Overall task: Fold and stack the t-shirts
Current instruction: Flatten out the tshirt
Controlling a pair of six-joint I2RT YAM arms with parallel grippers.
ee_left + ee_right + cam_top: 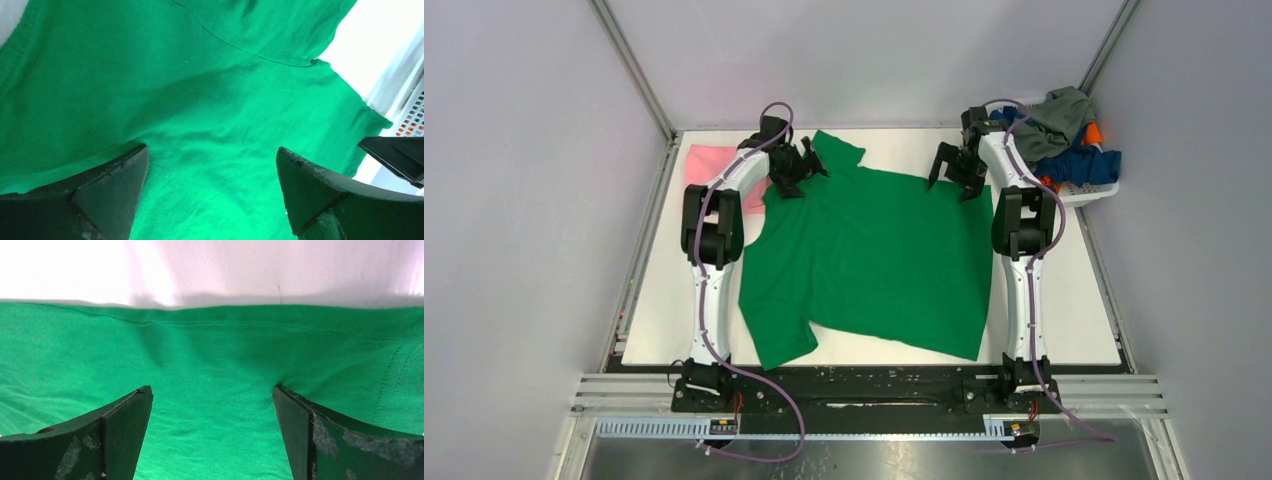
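A bright green t-shirt [874, 260] lies spread flat over the middle of the white table. It fills the left wrist view [200, 100] and the right wrist view [210, 370]. My left gripper [799, 168] is open over the shirt's far left part, near the sleeve. My right gripper [954, 172] is open over the shirt's far right edge. Neither holds fabric. A light pink t-shirt [714, 165] lies at the far left, partly behind the left arm. Grey-olive [1056, 118], dark blue [1079, 165] and orange [1092, 132] shirts are piled in the basket.
The white slotted basket [1089, 190] stands at the far right corner, beside the right arm; its grid shows in the left wrist view [412, 117]. Grey walls and metal frame rails close in the table. Bare table [1074, 300] shows to the right of the green shirt.
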